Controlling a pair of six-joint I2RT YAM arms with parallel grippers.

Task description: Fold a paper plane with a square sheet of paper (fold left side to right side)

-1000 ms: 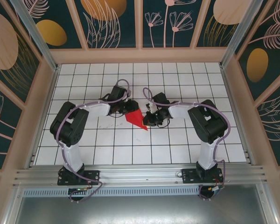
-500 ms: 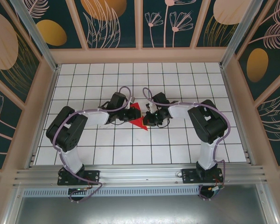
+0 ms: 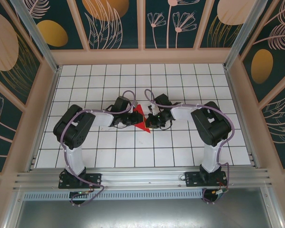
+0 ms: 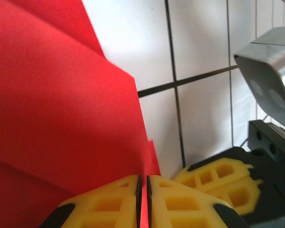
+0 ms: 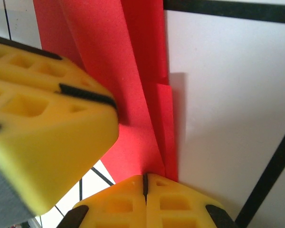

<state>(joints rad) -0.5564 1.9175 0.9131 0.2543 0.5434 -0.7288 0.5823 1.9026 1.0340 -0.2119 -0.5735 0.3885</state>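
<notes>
Could tear or mis-crease the square sheet of paper (image 3: 140, 118), standing folded at the middle of the table (image 3: 180, 152), if tugged between left gripper (image 4: 143, 183) clamped on its edge and right gripper (image 5: 145, 183) closed tight, perhaps nipping it.

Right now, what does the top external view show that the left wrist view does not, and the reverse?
Top external adds: the left arm and right arm whole, the decorated walls, and the red paper as a small pointed shape between left pincer and right pincer. Left wrist adds: its yellow fingers shut on the paper's thin edge, layered folds above. Shared: red paper, white gridded table, both pincers.
</notes>
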